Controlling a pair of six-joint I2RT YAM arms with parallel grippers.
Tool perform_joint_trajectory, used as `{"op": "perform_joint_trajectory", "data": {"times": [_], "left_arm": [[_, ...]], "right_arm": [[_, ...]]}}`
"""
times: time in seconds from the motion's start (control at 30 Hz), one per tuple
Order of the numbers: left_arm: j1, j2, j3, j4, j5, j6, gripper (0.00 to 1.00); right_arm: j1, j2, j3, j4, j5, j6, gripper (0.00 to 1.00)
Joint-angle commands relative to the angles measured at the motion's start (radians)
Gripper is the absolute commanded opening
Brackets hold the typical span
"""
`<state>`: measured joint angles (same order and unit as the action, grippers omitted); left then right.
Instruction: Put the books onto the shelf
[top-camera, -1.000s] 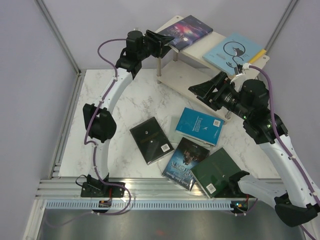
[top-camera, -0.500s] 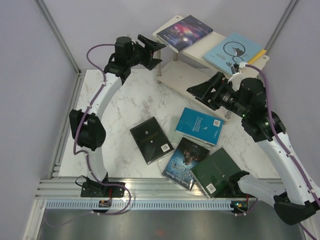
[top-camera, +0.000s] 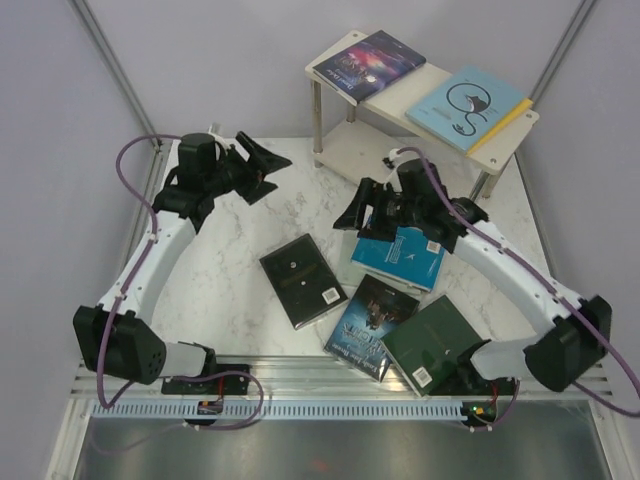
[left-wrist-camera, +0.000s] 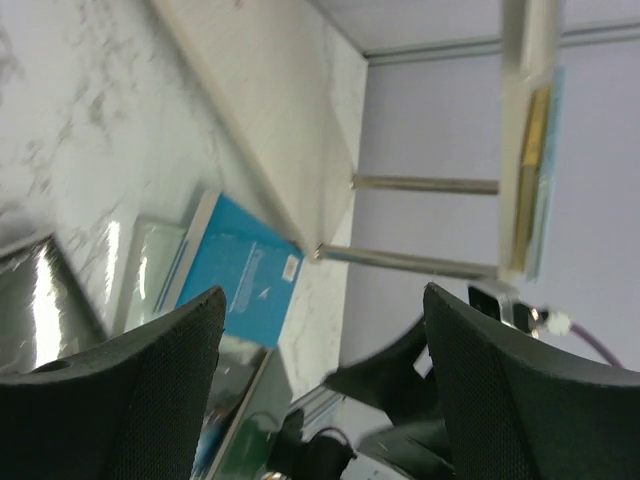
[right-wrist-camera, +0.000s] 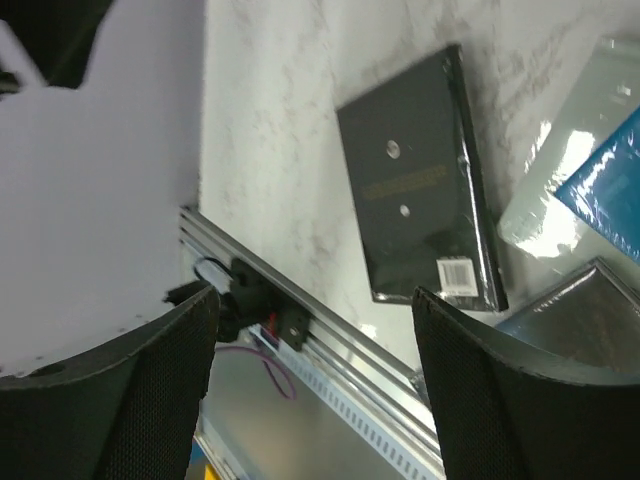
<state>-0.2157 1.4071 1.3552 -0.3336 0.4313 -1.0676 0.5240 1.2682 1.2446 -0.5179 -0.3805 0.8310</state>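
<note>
Jaws of the left gripper (top-camera: 262, 165) stand wide apart and empty above the marble table (top-camera: 230, 240); the right gripper (top-camera: 352, 215) is equally spread, holding nothing, by the cyan book (top-camera: 405, 255); the black book (top-camera: 303, 281) lies flat, its long axis diagonal, barcode end nearest the arms' bases; the galaxy book (top-camera: 370, 60) and mint book (top-camera: 468, 103) rest on the shelf (top-camera: 395, 95); plain pale walls surround the table.

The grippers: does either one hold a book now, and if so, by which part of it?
Nothing is held. The left gripper and the right gripper both stand open, with nothing between their fingers.
</note>
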Motion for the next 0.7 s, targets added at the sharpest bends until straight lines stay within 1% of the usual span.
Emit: {"op": "perform_joint_trajectory", "data": {"times": [0.0, 0.03, 0.1, 0.13, 0.23, 0.37, 0.47, 0.5, 0.67], "left_arm": [[0.004, -0.112, -0.158, -0.108, 0.032, 0.127, 0.82], [0.004, -0.141, -0.244, -0.108, 0.037, 0.124, 0.81], [0.003, -0.215, -0.322, -0.116, 0.047, 0.117, 0.80], [0.003, -0.239, -0.388, -0.119, 0.053, 0.113, 0.79], [-0.002, -0.327, -0.468, -0.169, 0.064, 0.121, 0.78], [-0.005, -0.428, -0.510, -0.274, 0.037, 0.138, 0.78], [-0.005, -0.487, -0.524, -0.340, 0.024, 0.141, 0.76], [-0.007, -0.503, -0.530, -0.361, 0.018, 0.141, 0.75], [-0.007, -0.627, -0.539, -0.478, -0.026, 0.127, 0.75]], "right_arm": [[0.063, 0.120, -0.014, -0.071, -0.012, -0.101, 0.82], [0.067, 0.141, -0.014, -0.067, -0.011, -0.110, 0.83], [0.067, 0.206, -0.008, -0.050, -0.006, -0.150, 0.84], [0.067, 0.233, 0.001, -0.050, -0.006, -0.176, 0.85], [0.065, 0.335, 0.033, -0.045, 0.005, -0.251, 0.87], [0.064, 0.474, 0.055, 0.019, -0.018, -0.290, 0.87], [0.062, 0.555, 0.070, 0.090, -0.070, -0.300, 0.87], [0.062, 0.572, 0.073, 0.120, -0.092, -0.305, 0.87], [0.050, 0.681, 0.101, 0.170, -0.118, -0.316, 0.87]]}}
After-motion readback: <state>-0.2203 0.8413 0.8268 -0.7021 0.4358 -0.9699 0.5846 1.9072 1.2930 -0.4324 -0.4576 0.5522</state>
